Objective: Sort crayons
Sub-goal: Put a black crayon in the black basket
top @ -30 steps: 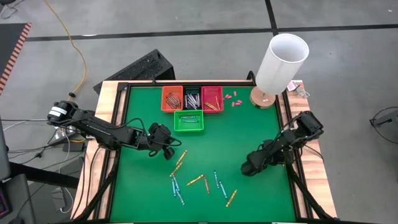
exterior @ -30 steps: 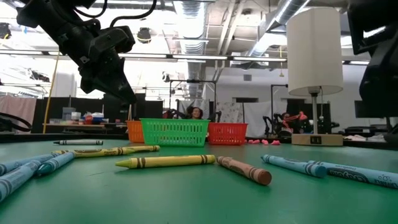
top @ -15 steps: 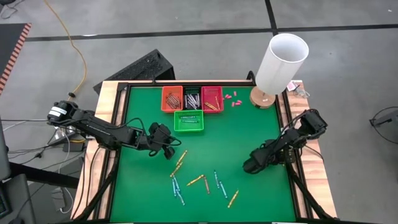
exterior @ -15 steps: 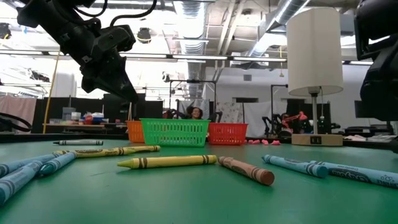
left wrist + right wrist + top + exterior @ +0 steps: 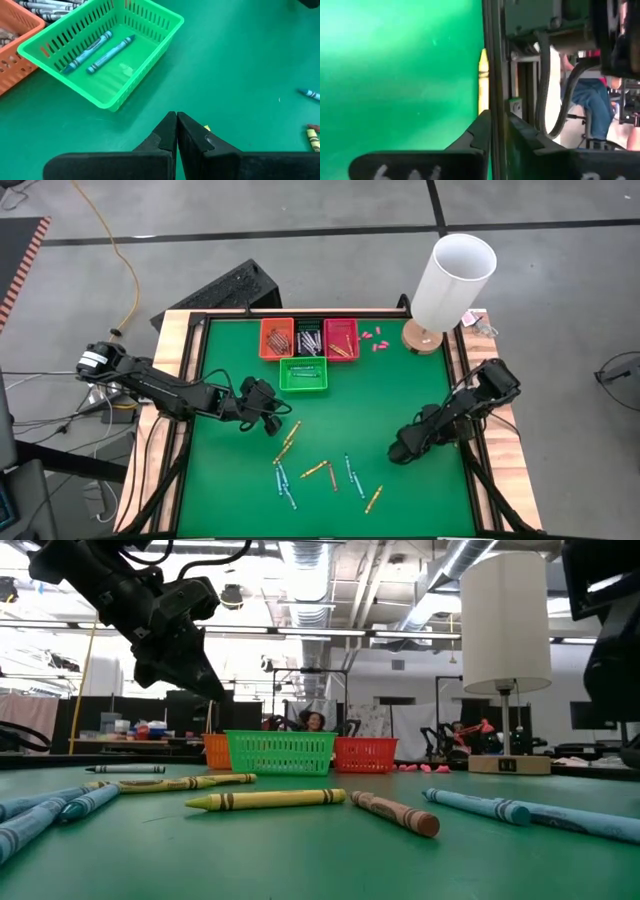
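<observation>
Hovering just in front of the green basket (image 5: 303,375), the left end effector (image 5: 272,420) has its fingers (image 5: 167,135) pressed flat together, clenched on nothing. Two blue crayons (image 5: 97,51) lie inside that basket, side by side. Behind the green basket stand an orange basket (image 5: 277,338), a black one (image 5: 309,338) and a red one (image 5: 341,339), each holding sticks of its own. Loose crayons (image 5: 320,472) are scattered on the green table (image 5: 400,390) in front of the green basket, well apart from it: yellow ones nearest the left end effector, blue and orange ones farther forward. The right end effector (image 5: 402,450) sits off to the right of that scatter, low over the table; a narrow gap shows between its fingers (image 5: 481,131), and a yellow crayon (image 5: 483,82) lies beyond their tips, untouched as far as can be seen. A white-shaded lamp (image 5: 450,280) stands to the right of the baskets, with small pink bits (image 5: 373,338) between it and the red basket.
</observation>
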